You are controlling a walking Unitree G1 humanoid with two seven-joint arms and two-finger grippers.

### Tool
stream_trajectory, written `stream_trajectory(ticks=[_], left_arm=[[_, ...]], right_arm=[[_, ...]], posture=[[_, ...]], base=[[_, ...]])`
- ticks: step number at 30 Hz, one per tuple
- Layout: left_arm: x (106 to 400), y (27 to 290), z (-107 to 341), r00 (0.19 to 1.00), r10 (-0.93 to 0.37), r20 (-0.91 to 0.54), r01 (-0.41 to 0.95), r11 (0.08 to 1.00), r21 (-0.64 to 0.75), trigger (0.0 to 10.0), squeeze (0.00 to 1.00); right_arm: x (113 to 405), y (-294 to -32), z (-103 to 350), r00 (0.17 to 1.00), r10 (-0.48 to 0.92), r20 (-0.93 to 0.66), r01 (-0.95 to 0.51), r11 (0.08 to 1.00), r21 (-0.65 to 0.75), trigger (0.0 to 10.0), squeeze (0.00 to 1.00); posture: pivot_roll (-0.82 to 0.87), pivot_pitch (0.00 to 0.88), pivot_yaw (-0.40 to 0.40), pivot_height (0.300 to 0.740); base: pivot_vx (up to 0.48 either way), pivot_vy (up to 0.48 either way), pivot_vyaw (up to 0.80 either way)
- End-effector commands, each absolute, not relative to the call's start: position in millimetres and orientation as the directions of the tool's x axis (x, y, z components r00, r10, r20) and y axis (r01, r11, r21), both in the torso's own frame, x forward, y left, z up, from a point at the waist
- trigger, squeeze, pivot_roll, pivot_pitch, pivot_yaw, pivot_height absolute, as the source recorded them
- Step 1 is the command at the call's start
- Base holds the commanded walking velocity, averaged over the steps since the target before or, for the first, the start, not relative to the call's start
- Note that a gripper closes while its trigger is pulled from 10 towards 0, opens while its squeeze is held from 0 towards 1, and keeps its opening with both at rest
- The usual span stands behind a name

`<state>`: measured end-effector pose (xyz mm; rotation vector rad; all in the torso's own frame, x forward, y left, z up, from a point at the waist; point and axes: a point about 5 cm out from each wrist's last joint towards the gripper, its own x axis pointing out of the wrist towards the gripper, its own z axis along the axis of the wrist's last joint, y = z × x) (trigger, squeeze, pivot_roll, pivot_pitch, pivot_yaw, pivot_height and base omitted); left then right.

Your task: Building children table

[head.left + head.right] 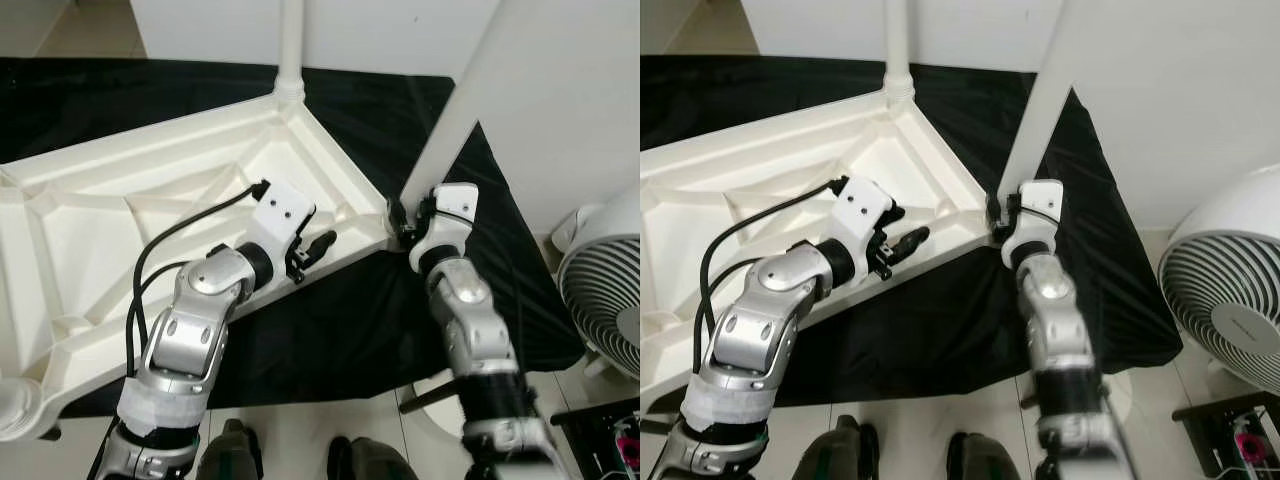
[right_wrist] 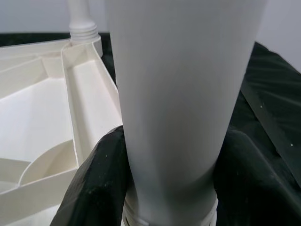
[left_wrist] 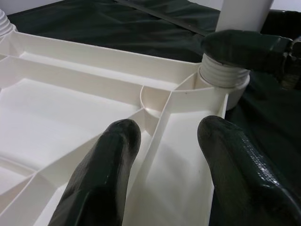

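Right wrist view shows the right gripper (image 2: 169,188) clamped around a white plastic table leg (image 2: 183,94) at the corner of the upturned white ribbed tabletop (image 1: 120,210) on black cloth (image 1: 330,330), while the left gripper (image 3: 167,165) spreads wide over the tabletop's rim.

Head stereo cam is looking steeply down & fwd from above. Both eyes are sharing the same scene: upturned white tabletop (image 1: 150,200) on black cloth (image 1: 330,340), both arms, the fan (image 1: 1230,290) at near right, the robot's feet at the near edge. Right eye is sitting slightly to the right, so everything is shifting left in it.

Left wrist cam is looking along the left claw (image 3: 167,174), very close over the tabletop's ribs, facing right toward the near right corner socket; it's catching the leg (image 2: 183,94) there, which the right wrist cam is viewing point-blank, facing far, w/ the far leg (image 2: 81,19) behind.
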<state>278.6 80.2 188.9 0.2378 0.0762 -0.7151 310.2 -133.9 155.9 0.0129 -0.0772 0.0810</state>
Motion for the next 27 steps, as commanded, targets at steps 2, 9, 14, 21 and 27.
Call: stream_trajectory(ticks=[2, 9, 14, 21, 27], left_arm=[[278.3, 80.4, 189.7, 0.797, -0.589, -0.137, 0.604, 0.769, 0.209, 10.0, 0.0], [276.4, 79.1, 188.7, 0.787, -0.6, -0.142, 0.616, 0.759, 0.21, 10.0, 0.0], [275.5, 78.8, 187.7, 0.778, -0.609, -0.153, 0.628, 0.748, 0.216, 10.0, 0.0], [274.3, 76.3, 187.0, 0.768, -0.621, -0.157, 0.641, 0.736, 0.22, 10.0, 0.0], [274.2, 74.9, 186.7, 0.764, -0.626, -0.158, 0.645, 0.732, 0.22, 10.0, 0.0]], right_arm=[[295.9, -135.2, 139.7, 1.0, -0.002, -0.009, 0.002, 0.999, 0.032, 10.0, 0.0], [282.3, -135.8, 142.2, 0.997, -0.082, 0.0, 0.082, 0.996, 0.04, 10.0, 0.0], [281.6, -135.1, 140.8, 0.998, -0.059, -0.029, 0.061, 0.997, 0.044, 10.0, 0.0], [284.2, -126.8, 153.6, 0.994, 0.088, 0.061, -0.095, 0.99, 0.108, 10.0, 1.0], [288.5, -129.6, 165.2, 0.977, 0.163, 0.136, -0.175, 0.981, 0.079, 10.0, 1.0]], posture=[[0.01, 0.086, -0.04, 0.74], [0.01, 0.084, -0.039, 0.74], [0.01, 0.078, -0.038, 0.74], [0.01, 0.069, -0.037, 0.74], [0.01, 0.067, -0.038, 0.74]], base=[[0.0, 0.0, 0.0], [0.0, 0.0, 0.0], [0.0, 0.0, 0.0], [0.0, 0.0, 0.0], [0.0, 0.0, 0.0]])
